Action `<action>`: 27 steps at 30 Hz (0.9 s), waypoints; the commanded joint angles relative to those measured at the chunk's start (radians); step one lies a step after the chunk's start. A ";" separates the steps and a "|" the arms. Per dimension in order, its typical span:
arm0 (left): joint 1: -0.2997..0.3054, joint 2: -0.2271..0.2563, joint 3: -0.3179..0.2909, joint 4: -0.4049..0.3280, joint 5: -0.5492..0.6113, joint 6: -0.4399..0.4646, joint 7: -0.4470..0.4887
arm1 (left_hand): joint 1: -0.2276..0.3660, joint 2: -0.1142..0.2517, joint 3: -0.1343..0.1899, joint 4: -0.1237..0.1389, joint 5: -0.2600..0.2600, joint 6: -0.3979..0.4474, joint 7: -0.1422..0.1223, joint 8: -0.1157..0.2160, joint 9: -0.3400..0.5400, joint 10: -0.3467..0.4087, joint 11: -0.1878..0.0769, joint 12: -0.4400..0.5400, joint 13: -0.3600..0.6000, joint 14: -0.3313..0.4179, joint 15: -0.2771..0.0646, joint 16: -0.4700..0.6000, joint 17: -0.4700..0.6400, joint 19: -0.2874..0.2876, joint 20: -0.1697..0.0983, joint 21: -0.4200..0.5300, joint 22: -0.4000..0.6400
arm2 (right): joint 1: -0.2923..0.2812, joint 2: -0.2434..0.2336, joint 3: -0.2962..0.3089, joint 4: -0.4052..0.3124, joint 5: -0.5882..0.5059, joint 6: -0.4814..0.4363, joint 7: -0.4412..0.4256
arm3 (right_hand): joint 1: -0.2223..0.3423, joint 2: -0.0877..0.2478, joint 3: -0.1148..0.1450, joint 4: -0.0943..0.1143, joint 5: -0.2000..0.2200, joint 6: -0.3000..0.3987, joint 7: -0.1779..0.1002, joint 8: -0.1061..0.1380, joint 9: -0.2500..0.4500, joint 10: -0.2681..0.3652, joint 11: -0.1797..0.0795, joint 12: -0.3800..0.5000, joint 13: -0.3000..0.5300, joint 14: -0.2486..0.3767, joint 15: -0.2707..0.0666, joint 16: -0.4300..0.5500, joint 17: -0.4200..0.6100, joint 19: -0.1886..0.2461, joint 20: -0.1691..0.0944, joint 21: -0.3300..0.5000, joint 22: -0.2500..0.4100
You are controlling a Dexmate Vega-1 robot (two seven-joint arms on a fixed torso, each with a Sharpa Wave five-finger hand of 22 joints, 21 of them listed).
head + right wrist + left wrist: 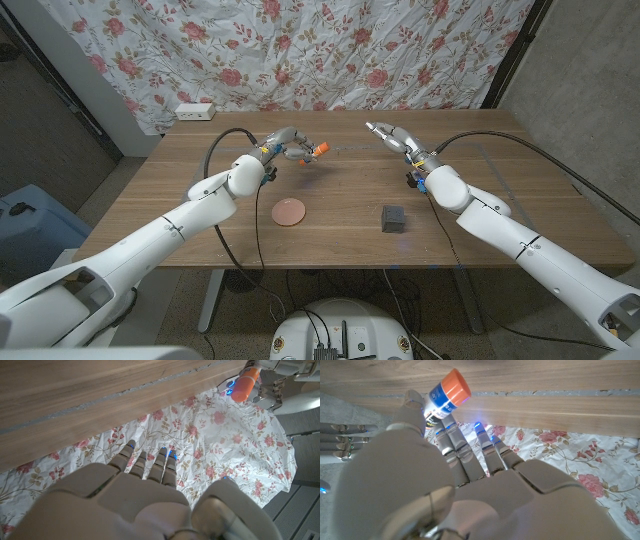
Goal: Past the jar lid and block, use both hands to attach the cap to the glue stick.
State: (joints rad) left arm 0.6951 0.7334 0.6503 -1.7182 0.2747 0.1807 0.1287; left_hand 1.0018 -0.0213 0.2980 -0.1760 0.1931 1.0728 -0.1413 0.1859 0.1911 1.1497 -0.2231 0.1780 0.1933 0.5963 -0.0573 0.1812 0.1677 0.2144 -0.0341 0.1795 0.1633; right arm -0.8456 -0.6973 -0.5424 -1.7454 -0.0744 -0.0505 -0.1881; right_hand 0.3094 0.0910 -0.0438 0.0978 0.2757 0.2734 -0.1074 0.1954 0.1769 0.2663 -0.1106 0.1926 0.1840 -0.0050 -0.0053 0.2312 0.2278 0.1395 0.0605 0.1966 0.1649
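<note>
Orange cap: the cap (456, 387) already sits on the end of the glue stick (313, 152), which points toward the robot's right in the head view.
Glue stick, place: raised above the wooden table (350, 215), past the pinkish jar lid (290, 212) and the dark block (394, 218), which lie well apart nearer the robot.
Left hand: the left hand (288, 146) pinches the stick's white labelled body between thumb and fingers (451, 442); the capped end stands free of the grip.
Right hand: the right hand (392, 136) holds nothing, fingers stretched out and slightly apart, raised over the far part of the table, near the stick but not touching it.
Weight, my judgement: a small plastic tube, light; one hand carries it easily.
Stiffness, my judgement: hard shell, so it should not give under a firm pinch.
Surface, my judgement: smooth plastic with a glossy label, likely slippery; it may turn or slide between the fingers when pushed along its length.
Where to hold, my judgement: keep the body at mid-label, clear of the seam, and take the cap by its orange sides or press on its flat end.
Seating: whether the cap is fully pushed home I cannot tell; the seam is too small in the head view.
Risk, my judgement: an off-axis push could tilt the stick out of the pinch.
</note>
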 commanded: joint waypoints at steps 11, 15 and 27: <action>-0.001 0.073 0.018 -0.062 0.084 0.042 -0.087 | 0.033 0.009 0.011 0.000 0.008 -0.005 -0.002 0.010 0.013 -0.007 -0.001 0.007 0.006 -0.006 -0.126 0.000 0.001 -0.004 0.001 0.001 0.002 | -0.012 0.057 0.055 0.119 0.233 0.109 0.018 | -0.003 0.012 -0.001 -0.004 0.009 -0.021 -0.003 -0.010 0.001 -0.013 0.025 -0.006 0.002 0.010 -0.002 0.004 -0.002 0.033 -0.024 0.005 0.004; -0.003 0.078 0.025 -0.072 0.112 0.060 -0.099 | 0.034 0.010 0.011 0.001 0.008 -0.006 -0.002 0.010 0.013 -0.008 -0.001 0.008 0.006 -0.006 -0.126 0.000 0.001 -0.004 0.001 0.002 0.002 | -0.017 0.063 0.065 0.132 0.266 0.118 0.015 | -0.006 0.013 -0.001 -0.003 0.009 -0.034 -0.002 -0.015 0.001 -0.019 0.034 -0.008 0.002 0.013 -0.003 0.004 -0.002 0.033 -0.027 0.004 0.004; -0.006 0.085 0.039 -0.077 0.167 0.061 -0.121 | 0.034 0.015 0.012 0.005 0.007 -0.005 -0.003 0.012 0.013 -0.010 -0.001 0.009 0.007 -0.008 -0.124 0.001 0.001 -0.005 0.003 0.002 0.002 | -0.033 0.073 0.088 0.170 0.363 0.161 0.032 | -0.017 0.014 -0.005 0.000 0.010 -0.079 0.002 -0.023 0.001 -0.063 0.052 -0.017 0.002 0.023 0.004 0.004 -0.004 0.034 -0.029 -0.002 0.003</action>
State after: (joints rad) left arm 0.6932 0.8067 0.6748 -1.7838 0.3887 0.2336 0.0318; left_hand 1.0315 -0.0200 0.3030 -0.1795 0.1964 1.0693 -0.1446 0.1932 0.2025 1.1387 -0.2194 0.1821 0.2000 0.5912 -0.0520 0.1812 0.1678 0.2146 -0.0340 0.1795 0.1633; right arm -0.8658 -0.6362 -0.4752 -1.6122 0.2014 0.0725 -0.1687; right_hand 0.2961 0.1043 -0.0438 0.0978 0.2824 0.2065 -0.1057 0.1770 0.1769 0.2134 -0.0620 0.1770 0.1838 0.0076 -0.0036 0.2312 0.2230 0.1642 0.0358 0.1966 0.1649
